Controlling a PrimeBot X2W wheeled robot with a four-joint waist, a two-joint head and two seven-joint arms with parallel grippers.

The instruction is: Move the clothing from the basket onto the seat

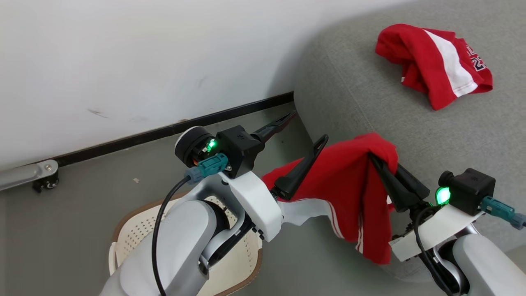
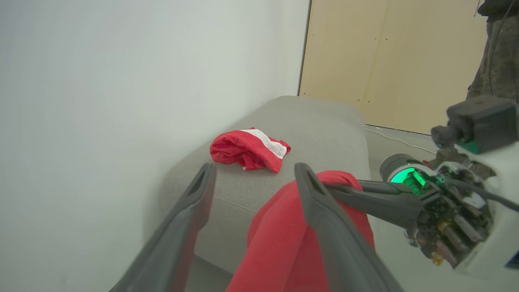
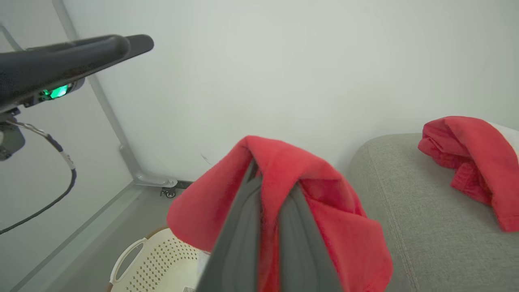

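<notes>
One red garment [image 1: 435, 61] with a white panel and dark numerals lies crumpled on the grey sofa [image 1: 361, 107]. A second red garment [image 1: 353, 181] with white stripes hangs in the air at the sofa's front edge, draped over my right gripper [image 1: 376, 158], which is shut on it. My left gripper [image 1: 309, 126] is open just left of it, one finger against the cloth. The cream basket [image 1: 131, 234] sits on the floor under my left arm. In the right wrist view the cloth [image 3: 284, 174] covers my shut fingertips.
A white wall with a black skirting runs behind. A metal frame leg with a caster [image 1: 43, 176] stands at the left. In the left wrist view a wooden panel [image 2: 385, 61], a floor cable [image 2: 389, 138] and a person's trouser leg lie beyond the sofa [image 2: 320, 125].
</notes>
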